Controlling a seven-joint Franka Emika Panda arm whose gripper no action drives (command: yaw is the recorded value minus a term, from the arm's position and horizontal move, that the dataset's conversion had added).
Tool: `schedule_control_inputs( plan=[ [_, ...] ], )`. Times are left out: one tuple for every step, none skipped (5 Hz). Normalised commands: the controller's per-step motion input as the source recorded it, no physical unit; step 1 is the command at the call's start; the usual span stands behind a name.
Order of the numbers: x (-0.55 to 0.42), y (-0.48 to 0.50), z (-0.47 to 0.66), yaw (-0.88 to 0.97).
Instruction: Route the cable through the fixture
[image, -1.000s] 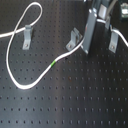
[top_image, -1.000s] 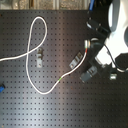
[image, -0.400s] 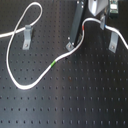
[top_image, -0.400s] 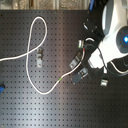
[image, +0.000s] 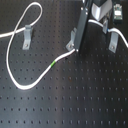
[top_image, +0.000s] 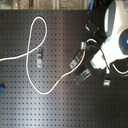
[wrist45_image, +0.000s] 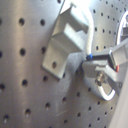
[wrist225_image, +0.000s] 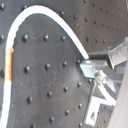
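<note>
- First exterior view: a long thin white cable (image: 22, 35) with a short green band (image: 53, 63) loops across a black perforated table (image: 65, 105). The dark robot gripper (image: 76, 49) reaches down beside a small grey metal slanted clip fixture (image: 74, 40), where the cable runs past. Upright grey brackets stand at the first exterior view's left (image: 27, 36) and right (image: 113, 44).
- Second exterior view: from above, the cable trails from the left edge, loops up and back down, then rises towards the fixture (top_image: 76, 59). The white robot arm (top_image: 117, 35) hangs over that spot.
- Second wrist view: the fixture (wrist45_image: 67, 40) is large in the frame, with the gripper's metal fingertips (wrist45_image: 102, 65) just beside it. Whether the claw pinches the cable, I cannot tell.
- First wrist view: the cable (wrist225_image: 45, 15) arcs in and disappears at the fingertips (wrist225_image: 95, 70); a red band (wrist225_image: 8, 59) shows.
- Judgement: the step is bringing the cable to the clip; next it needs lining up with the slot and drawing through.
</note>
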Motion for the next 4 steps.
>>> schedule_control_inputs(
  plan=[
    [-0.355, -0.307, 0.0, -0.08],
    [-0.274, -0.136, -0.07, 0.0],
    [-0.541, -0.081, -0.29, 0.06],
    [-0.011, -0.01, 0.0, 0.0]
  ],
)
